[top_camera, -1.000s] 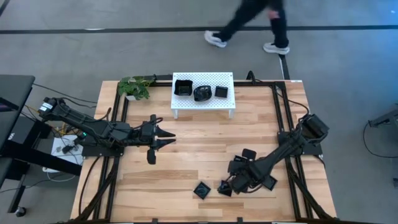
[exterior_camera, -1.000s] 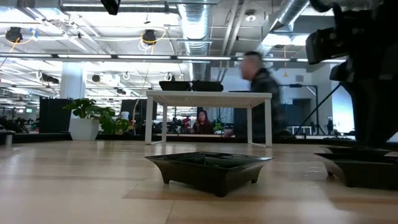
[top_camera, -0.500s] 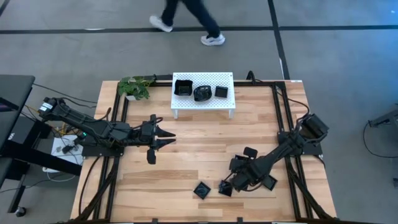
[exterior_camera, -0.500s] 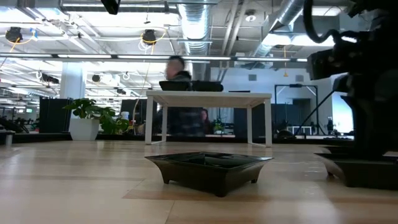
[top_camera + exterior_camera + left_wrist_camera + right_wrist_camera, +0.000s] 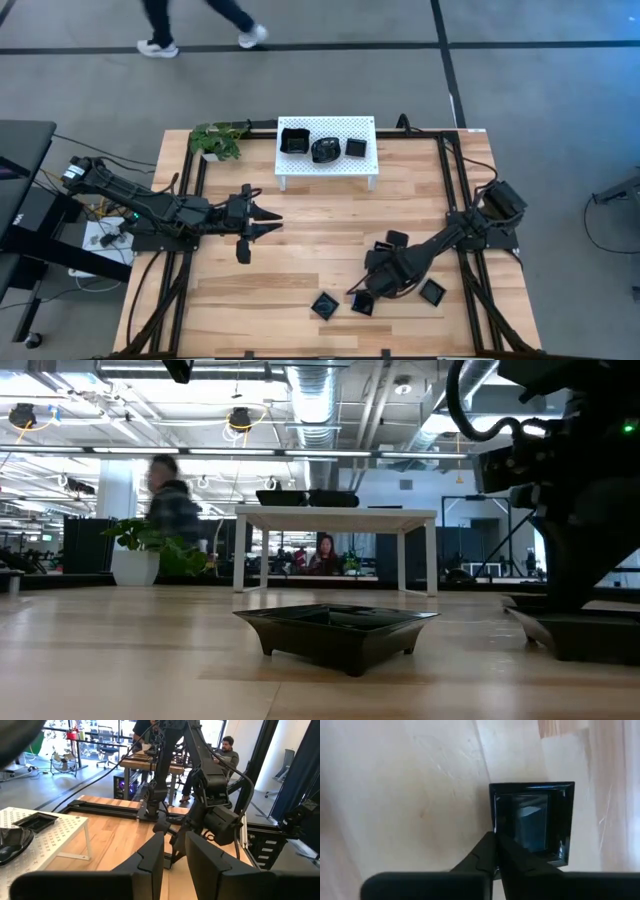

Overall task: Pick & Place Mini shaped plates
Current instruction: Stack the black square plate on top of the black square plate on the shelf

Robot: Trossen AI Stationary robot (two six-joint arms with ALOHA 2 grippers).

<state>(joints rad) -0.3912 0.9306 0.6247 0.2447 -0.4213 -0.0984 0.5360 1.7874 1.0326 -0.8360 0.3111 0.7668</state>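
Note:
Several small glossy black mini plates lie on the wooden table near its front right: four single square ones. Three more sit on the white perforated rack [image 5: 330,125] at the far edge. My right gripper [image 5: 357,291] reaches down to one square plate [image 5: 532,820] and is shut at its corner. My left gripper [image 5: 268,222] hovers open over the table's left half, holding nothing. My right gripper has its fingers [image 5: 480,855] shut on the square plate's side wall [image 5: 494,827], close to a corner, which the fingers hide. One finger seems to be inside the wall and one outside. They slant down from the table's right. In the low view the plate [image 5: 585,632] sits on the table.
A potted plant [image 5: 218,138] stands at the far left corner beside the rack. A black frame [image 5: 445,180] runs around the table's edges. A person [image 5: 200,20] walks on the floor beyond the far edge. Bare wood lies between the two arms.
My right arm has swung a little toward the far edge, uncovering the plate at the front right, while its gripper stays at the square plate. The plates have not moved. A person has walked leftward past the table's far side.

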